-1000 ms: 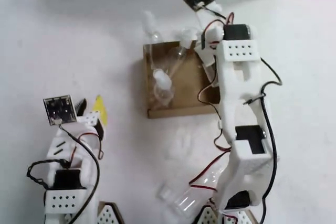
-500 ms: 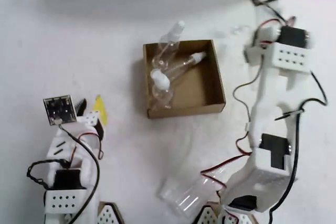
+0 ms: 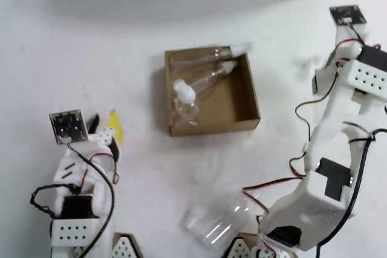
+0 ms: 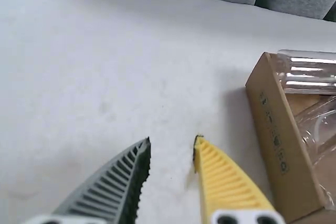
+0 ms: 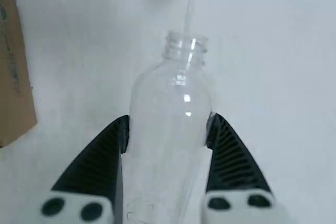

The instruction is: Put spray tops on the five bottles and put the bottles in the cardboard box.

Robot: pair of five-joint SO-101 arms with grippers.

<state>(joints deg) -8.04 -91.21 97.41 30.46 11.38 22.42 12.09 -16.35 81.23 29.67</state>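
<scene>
The right gripper (image 5: 169, 120) is clenched on a clear bottle (image 5: 170, 103). Its two black fingers press against the bottle's flanks. The bottle lies lengthwise between them, with its open neck pointing away from the wrist and no spray top on it. Just past the neck a thin tube (image 5: 190, 3) lies on the white table (image 3: 91, 40). The box (image 3: 211, 129) is off to one side of this gripper, close to the outer face of one finger.

The right arm (image 3: 338, 119) stands out at the far right edge of the table, well apart from the box.

The left gripper (image 4: 171, 140) is released. Its grey and yellow fingers are spread, with bare tabletop between them. The box is near, ahead of the fingertips and off to the yellow finger's side.

Three capped bottles (image 3: 208, 77) lie inside the box. Two are slanted across the half farther from the arms, and one of these has its top resting on the rim. The third is toward the left gripper's side.

A clear bottle (image 3: 214, 222) lies on its side by the base of the right arm.
</scene>
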